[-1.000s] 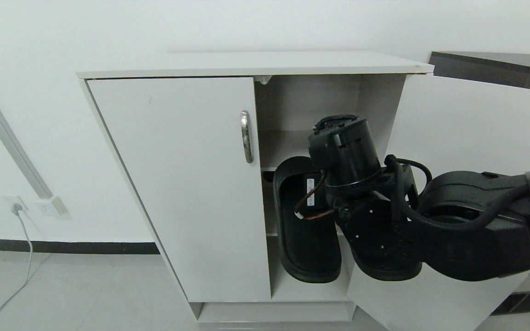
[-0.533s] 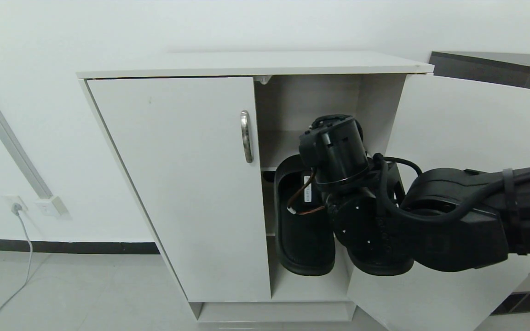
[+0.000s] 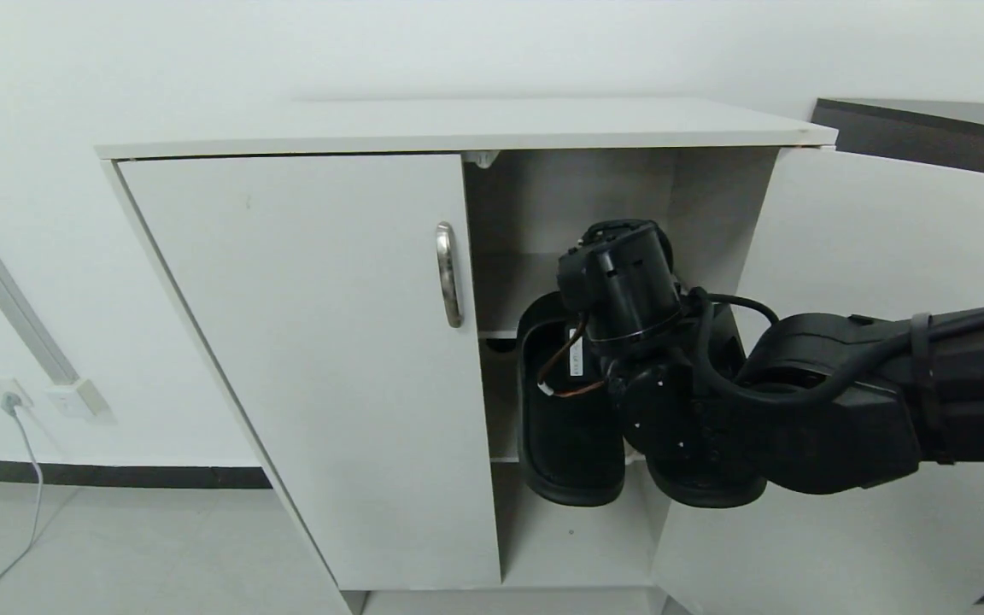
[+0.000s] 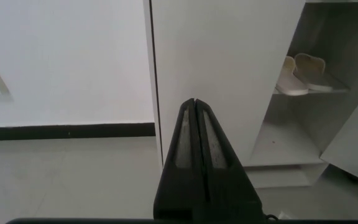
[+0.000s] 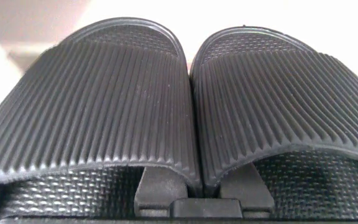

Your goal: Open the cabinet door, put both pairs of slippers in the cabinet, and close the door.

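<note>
– Where is the pair of black slippers (image 3: pixel 565 427) from the right gripper (image 5: pixel 196 180)?

– The gripper pinches both of them where their two straps meet, so the pair hangs below it in the middle of the head view. The long axis of each slipper runs almost up and down. The two lie side by side and touch.

– And the cabinet (image 3: pixel 475 128)?

– Its opening is directly behind the pair, between the shut left door (image 3: pixel 304 342) and the right door (image 3: pixel 885 248), which is swung wide open. The lower ends of the slippers are above the cabinet floor (image 3: pixel 569 538).

– So which arm is nearer?

– Clearly the right one. The left gripper (image 4: pixel 194 134) is pressed together, holds nothing, and is low in front of the left door. Its camera sees the white slippers (image 4: pixel 300 73) on a shelf (image 4: pixel 328 87) inside.

– What does the move need?

– Probably to go further inward and tip the pair flat.
</note>
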{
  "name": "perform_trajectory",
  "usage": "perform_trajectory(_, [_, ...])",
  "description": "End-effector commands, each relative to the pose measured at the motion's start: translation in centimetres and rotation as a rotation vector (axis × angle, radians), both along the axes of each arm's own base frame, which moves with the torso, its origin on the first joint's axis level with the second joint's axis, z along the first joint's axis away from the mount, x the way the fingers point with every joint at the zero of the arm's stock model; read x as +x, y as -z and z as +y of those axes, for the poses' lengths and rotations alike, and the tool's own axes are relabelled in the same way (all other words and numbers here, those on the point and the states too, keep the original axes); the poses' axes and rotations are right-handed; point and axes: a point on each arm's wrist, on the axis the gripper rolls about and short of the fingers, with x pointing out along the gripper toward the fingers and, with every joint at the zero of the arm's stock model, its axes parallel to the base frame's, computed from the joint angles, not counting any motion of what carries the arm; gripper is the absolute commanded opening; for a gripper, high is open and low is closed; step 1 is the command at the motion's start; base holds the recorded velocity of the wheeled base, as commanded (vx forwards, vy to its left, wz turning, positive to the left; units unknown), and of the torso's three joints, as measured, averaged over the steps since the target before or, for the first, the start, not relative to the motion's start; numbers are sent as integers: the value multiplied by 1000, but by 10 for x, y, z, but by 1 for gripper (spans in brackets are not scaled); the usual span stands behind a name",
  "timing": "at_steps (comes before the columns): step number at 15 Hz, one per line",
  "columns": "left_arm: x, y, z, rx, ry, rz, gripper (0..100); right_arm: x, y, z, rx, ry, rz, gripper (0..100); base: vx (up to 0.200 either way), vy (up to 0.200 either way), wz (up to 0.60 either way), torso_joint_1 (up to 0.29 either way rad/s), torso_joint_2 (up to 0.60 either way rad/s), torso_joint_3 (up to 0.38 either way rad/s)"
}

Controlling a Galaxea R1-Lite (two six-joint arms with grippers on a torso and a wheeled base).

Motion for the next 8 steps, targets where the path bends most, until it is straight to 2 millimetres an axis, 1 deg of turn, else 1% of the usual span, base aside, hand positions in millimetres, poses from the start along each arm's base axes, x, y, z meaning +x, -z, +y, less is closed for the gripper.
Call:
perform_trajectory(1, [0,0,0,-1,0,0,0,1,1,1,-1,0,1,0,200,0,0,-2,2,2])
perform_trajectory(4, [0,0,0,-1,0,0,0,3,1,0,1,7,-1,0,200,0,0,2,1,4])
perform_trajectory(8, [0,0,0,-2,0,0,0,20,0,5,3,19,-13,0,0,0,0,0,0,0])
